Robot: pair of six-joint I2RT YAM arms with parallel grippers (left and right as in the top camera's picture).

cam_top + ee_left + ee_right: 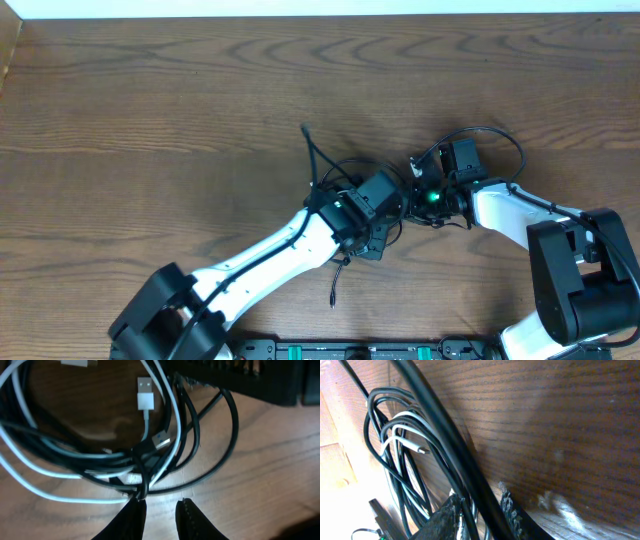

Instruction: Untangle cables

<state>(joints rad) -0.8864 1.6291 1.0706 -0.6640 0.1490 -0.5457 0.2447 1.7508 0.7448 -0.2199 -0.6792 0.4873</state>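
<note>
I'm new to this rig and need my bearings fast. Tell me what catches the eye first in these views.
Mid-table, the left pincer and right pincer crowd one tangle of cables: black loops wound through a white cable, its plug lying bare in the left wrist view. In the right wrist view a thick black cable runs between the fingers.

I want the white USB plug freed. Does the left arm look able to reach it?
Probably yes: the white USB plug lies uncovered ahead of the left pincer, though black cables cross between.
</note>
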